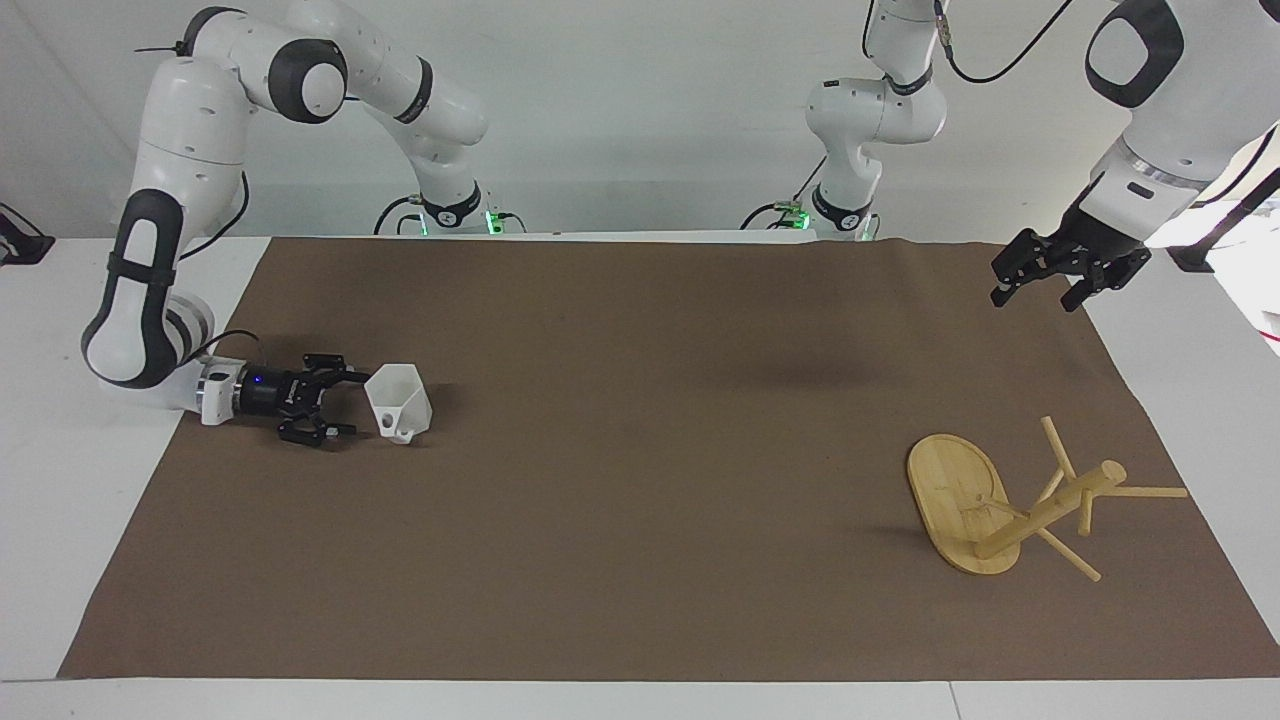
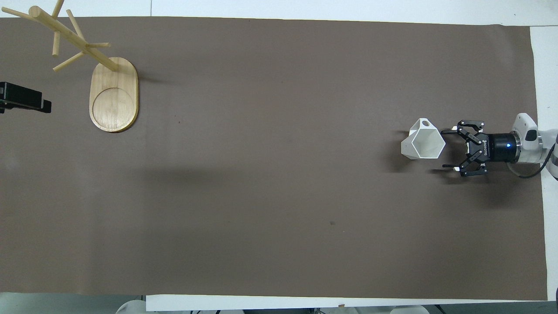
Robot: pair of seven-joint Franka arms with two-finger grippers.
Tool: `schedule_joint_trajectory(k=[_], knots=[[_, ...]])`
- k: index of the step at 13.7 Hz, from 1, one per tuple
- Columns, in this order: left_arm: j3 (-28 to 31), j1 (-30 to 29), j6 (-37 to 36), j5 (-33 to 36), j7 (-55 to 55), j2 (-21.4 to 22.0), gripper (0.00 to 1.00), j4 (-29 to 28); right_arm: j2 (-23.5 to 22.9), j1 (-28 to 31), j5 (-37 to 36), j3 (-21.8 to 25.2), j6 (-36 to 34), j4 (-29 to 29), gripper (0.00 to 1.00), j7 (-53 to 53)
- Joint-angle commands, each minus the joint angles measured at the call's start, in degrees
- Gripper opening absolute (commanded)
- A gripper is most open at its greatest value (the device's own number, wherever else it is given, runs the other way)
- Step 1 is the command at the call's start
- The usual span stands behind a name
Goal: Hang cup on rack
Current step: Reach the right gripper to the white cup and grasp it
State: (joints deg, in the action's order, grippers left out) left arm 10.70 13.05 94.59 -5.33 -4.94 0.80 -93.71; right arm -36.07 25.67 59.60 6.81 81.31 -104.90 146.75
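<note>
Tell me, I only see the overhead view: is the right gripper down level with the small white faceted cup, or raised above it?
Observer: The facing view shows the right gripper low, just above the brown cloth, level with the small white faceted cup, fingers open.
Operator: And the left gripper? I see only a black sliver.
Observer: The left gripper hangs raised over the cloth's corner at the left arm's end, waiting, fingers open.

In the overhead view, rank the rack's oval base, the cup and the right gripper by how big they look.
1. The rack's oval base, clearly largest.
2 and 3. The cup and the right gripper, open beside it, look much alike; I would not rank them.
</note>
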Motion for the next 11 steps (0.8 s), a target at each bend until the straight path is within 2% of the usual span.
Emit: schedule_joint_trajectory(k=[1,11], knots=[[-0.42,-0.66,-0.98,-0.56,-0.86,-0.10,1.00,0.37,1.17,-1.58,1.75,-0.04,0.25,-1.62,1.00,1.35],[-0.42,-0.40,-1.33,-0.56,-0.69,-0.10,1.00,0.28,1.35,-5.36,3.16,-0.04,1.31,-3.20,1.00,1.26]])
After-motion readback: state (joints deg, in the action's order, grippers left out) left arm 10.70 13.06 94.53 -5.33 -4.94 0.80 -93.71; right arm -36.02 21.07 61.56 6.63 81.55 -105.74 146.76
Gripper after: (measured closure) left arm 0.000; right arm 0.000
